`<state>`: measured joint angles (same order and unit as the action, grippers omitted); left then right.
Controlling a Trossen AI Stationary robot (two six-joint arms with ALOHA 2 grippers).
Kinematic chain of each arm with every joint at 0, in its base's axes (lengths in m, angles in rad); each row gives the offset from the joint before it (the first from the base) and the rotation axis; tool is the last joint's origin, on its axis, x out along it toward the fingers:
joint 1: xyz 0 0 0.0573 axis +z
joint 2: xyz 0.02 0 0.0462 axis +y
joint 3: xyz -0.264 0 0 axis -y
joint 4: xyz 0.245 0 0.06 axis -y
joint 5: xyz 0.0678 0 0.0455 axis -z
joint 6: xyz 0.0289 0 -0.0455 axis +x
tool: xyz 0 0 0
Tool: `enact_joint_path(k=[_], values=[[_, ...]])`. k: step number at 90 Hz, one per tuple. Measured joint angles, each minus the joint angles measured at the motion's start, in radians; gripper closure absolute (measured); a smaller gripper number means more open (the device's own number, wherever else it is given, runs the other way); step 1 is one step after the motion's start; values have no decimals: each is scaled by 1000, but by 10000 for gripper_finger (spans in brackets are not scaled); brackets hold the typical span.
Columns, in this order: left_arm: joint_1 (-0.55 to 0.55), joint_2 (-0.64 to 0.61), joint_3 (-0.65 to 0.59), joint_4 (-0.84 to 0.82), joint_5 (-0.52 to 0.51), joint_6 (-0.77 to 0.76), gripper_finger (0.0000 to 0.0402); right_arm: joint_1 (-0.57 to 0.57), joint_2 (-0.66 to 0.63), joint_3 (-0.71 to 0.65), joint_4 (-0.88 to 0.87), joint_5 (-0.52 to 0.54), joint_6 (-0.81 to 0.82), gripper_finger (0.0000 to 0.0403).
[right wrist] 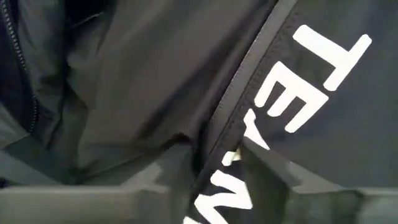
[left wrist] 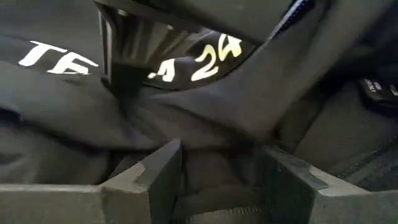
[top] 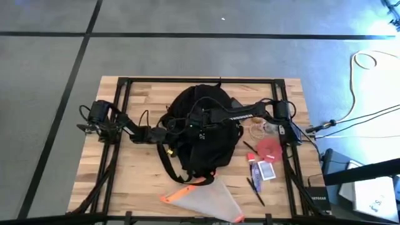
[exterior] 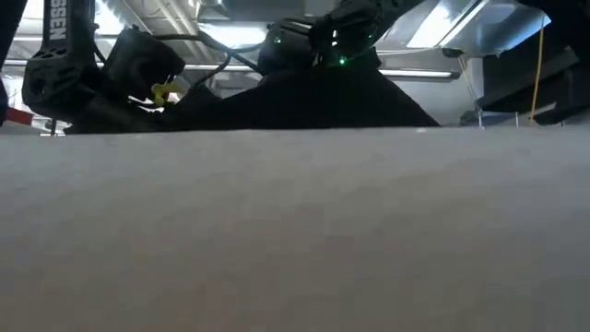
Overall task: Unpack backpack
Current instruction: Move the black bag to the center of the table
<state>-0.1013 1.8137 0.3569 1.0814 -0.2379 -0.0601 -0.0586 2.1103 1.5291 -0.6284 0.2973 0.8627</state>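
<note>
High view, backpack (top: pixel 203 134) between both hands

Backpack (top: pixel 203 134): middle of table (top: pixel 140 178)
Pouch (top: pixel 203 199): front edge, just before backpack
Small items (top: pixel 262 159): right of backpack
Left gripper (top: pixel 164 134): at backpack's left side
Right gripper (top: pixel 201 119): on backpack

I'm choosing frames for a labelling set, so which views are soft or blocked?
Low view: a blurred pale surface fills the lower half; the large black fabric backpack is a backlit silhouette. Right wrist view: white lettering is sharp, the near fingers blurred. High view: evenly lit, blue cast at the right edge.
</note>
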Motion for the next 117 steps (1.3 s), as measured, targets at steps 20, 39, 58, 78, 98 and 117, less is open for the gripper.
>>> enact_joint_path(k=[20, 39, 58, 78, 98, 117], values=[[0, 0, 0, 1, 2, 20, 217, 7, -30, 4, -28, 32, -3, 390], [-1, -4, 0, 25, 6, 41, 217, 24, -119, 39, -120, 74, -7, 399], [4, -6, 12, 58, 7, 122, 217, 28, -186, 40, -151, 85, -40, 401], [30, -7, 18, 54, 6, 121, 217, 27, -268, 40, -186, 74, -120, 402], [44, -7, 18, 54, 5, 104, 217, 27, -384, 41, -332, 104, -138, 402], [45, -14, 20, 92, 2, 108, 217, 28, -437, 41, -476, 159, -113, 402]])
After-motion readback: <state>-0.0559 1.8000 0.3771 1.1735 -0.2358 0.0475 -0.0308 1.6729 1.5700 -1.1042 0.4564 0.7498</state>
